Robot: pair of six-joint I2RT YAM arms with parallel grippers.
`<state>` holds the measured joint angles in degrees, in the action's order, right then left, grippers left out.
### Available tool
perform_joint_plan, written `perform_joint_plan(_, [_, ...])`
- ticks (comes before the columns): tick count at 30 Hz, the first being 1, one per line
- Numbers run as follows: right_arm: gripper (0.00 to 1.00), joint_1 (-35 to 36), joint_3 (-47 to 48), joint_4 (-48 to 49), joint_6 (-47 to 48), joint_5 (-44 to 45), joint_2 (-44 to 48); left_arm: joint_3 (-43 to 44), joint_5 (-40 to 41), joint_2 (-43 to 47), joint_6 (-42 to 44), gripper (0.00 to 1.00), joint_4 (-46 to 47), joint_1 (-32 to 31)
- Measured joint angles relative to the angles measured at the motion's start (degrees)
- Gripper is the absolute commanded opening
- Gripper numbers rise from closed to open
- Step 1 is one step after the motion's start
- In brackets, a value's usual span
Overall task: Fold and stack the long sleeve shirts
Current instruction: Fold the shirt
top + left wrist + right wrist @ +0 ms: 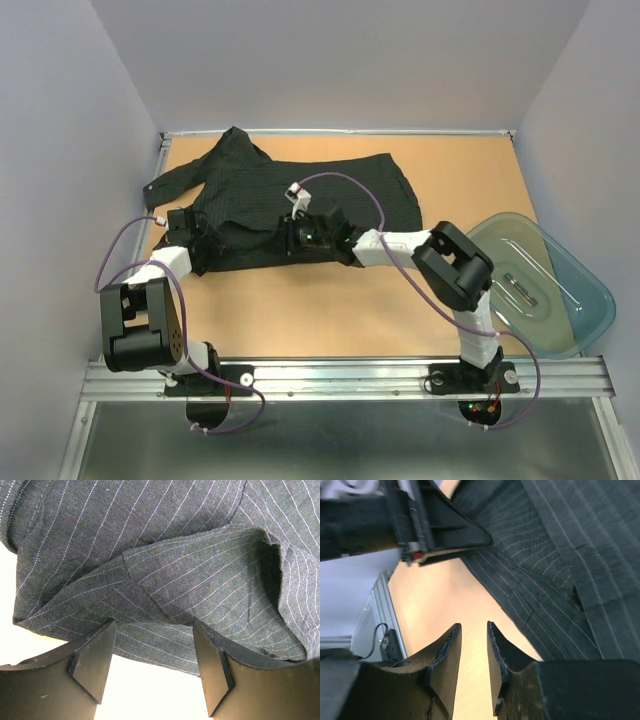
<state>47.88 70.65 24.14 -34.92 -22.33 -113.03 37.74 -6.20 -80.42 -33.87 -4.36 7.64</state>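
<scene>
Long sleeve shirt (300, 195) lies spread over the far half of the table (330, 310), and both arms reach its near hem, likely to start a fold. Left gripper (154, 630): jaws wide, straddling the hem, nothing pinched. Right gripper (474, 626): jaws a narrow slit, empty, just beside the hem. Tan board top, pale walls close around, clear tub (560, 300) at the right edge.

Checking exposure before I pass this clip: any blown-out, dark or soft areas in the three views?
Top external: even light, sharp, though the black shirt shows little detail. Left wrist: table washed out near white, pinstripes crisp. Right wrist: fingers slightly soft, bright sheen on the table.
</scene>
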Motion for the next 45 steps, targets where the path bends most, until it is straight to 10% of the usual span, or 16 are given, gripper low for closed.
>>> perform_joint_plan(14, [0.33, -0.42, 1.25, 1.46, -0.70, 0.92, -12.13, 0.00, 0.42, 0.04, 0.44, 0.75, -0.15, 0.00])
perform_joint_plan(34, [0.33, -25.51, -35.34, 7.15, -3.17, 8.02, 14.36, 0.00, 2.69, 0.61, 1.07, 0.75, -1.53, 0.00])
perform_joint_plan(45, [0.40, -30.95, -38.03, -6.19, -1.20, 20.11, 25.55, 0.02, 3.37, 0.68, 1.49, 0.75, -1.84, 0.00])
